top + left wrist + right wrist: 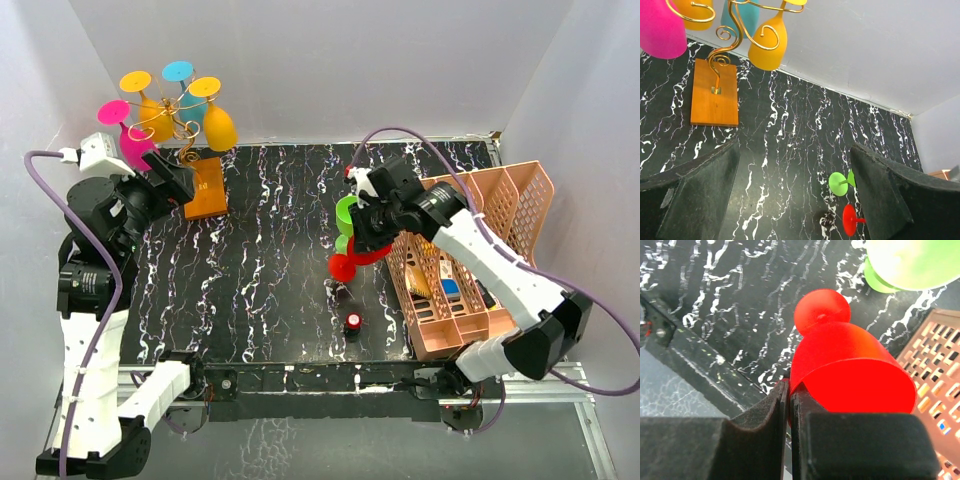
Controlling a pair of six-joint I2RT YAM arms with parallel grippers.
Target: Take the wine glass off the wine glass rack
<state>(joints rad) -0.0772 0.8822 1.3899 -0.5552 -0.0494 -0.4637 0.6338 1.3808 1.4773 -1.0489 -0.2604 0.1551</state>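
The wine glass rack (pixel 180 130), a gold wire tree on an orange-brown block base (pixel 207 187), stands at the far left. Pink (pixel 133 143), orange (pixel 152 110), cyan (pixel 187 95) and yellow (pixel 217 125) wine glasses hang upside down from it. My left gripper (pixel 168 180) is open just in front of the base, with nothing between its fingers (pixel 695 195); the pink glass (pixel 662 27) and the yellow glass (pixel 769 42) hang above and ahead of it. My right gripper (pixel 790 400) is shut on the rim of a red wine glass (pixel 850 365) over mid-table, beside a green glass (pixel 347 215).
A salmon-pink lattice basket (pixel 520 200) holding small items stands at the right, close behind the right arm. A small red-topped object (pixel 353 322) lies on the black marbled table near the front. White walls enclose the sides.
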